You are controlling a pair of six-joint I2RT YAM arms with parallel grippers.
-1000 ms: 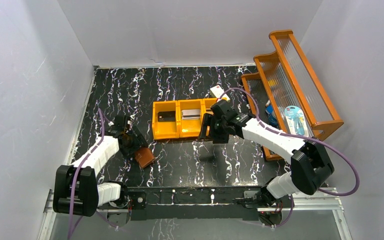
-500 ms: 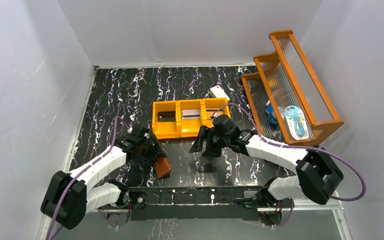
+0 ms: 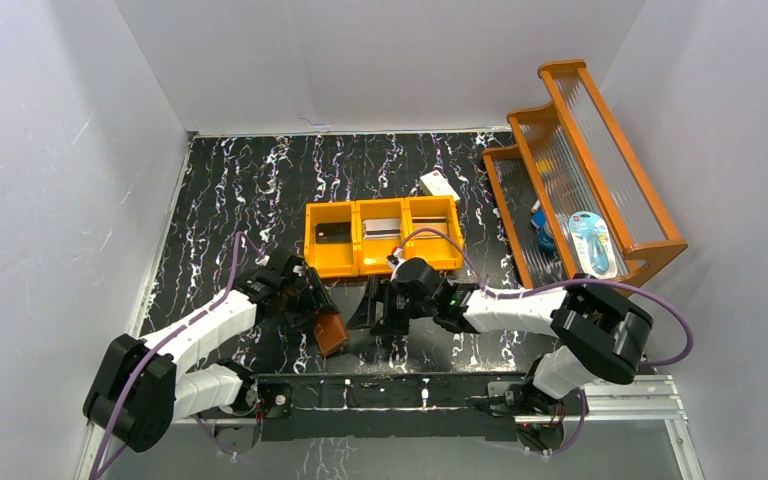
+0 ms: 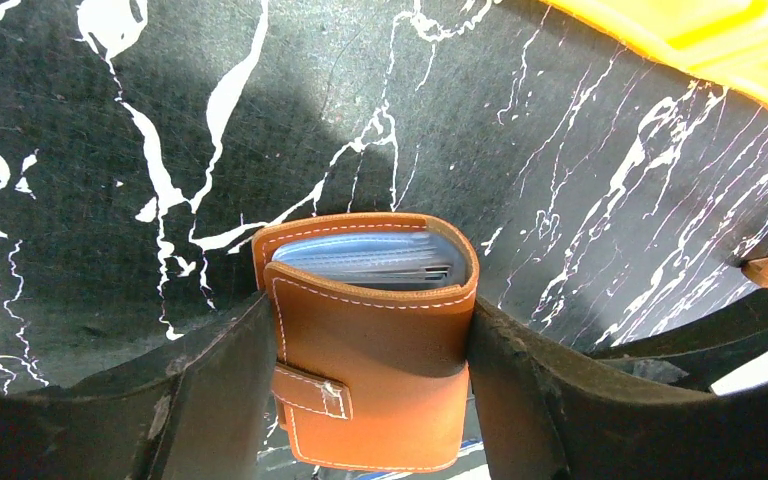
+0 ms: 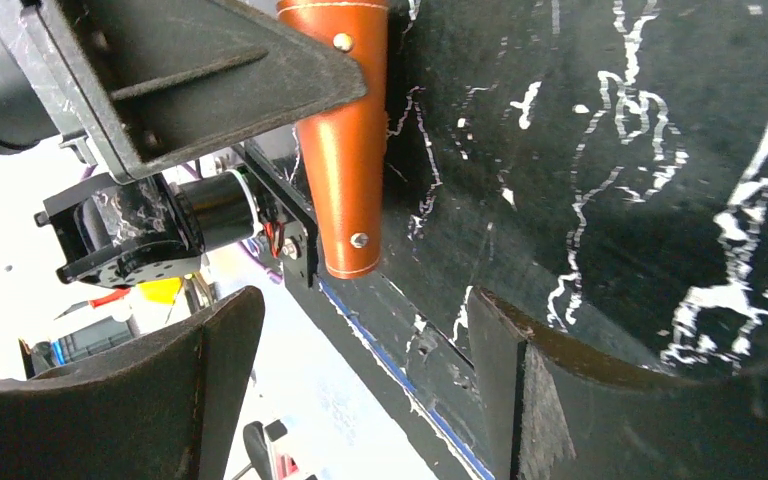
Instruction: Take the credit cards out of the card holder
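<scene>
My left gripper (image 3: 318, 320) is shut on the brown card holder (image 4: 370, 350), gripping its two sides and holding it above the table near the front edge. Its snap tab (image 4: 310, 388) faces the wrist camera. At its top opening the pale blue inner faces and edges of grey cards (image 4: 375, 262) show. The card holder also shows in the top view (image 3: 330, 331) and in the right wrist view (image 5: 345, 140). My right gripper (image 3: 360, 312) is open and empty, just right of the card holder, its fingers (image 5: 520, 390) apart from it. A black card (image 3: 333, 233) and a grey card (image 3: 382, 227) lie in the orange tray.
The orange three-compartment tray (image 3: 360, 262) stands mid-table behind both grippers. A cream-white box (image 3: 438, 185) lies behind it. An orange wooden rack (image 3: 585, 170) with small items stands at the right. The metal rail (image 3: 390, 390) runs along the table's front edge.
My right gripper has moved left and toward the front, from beside the tray to close beside the card holder. My left gripper moved right with the card holder, then held almost still.
</scene>
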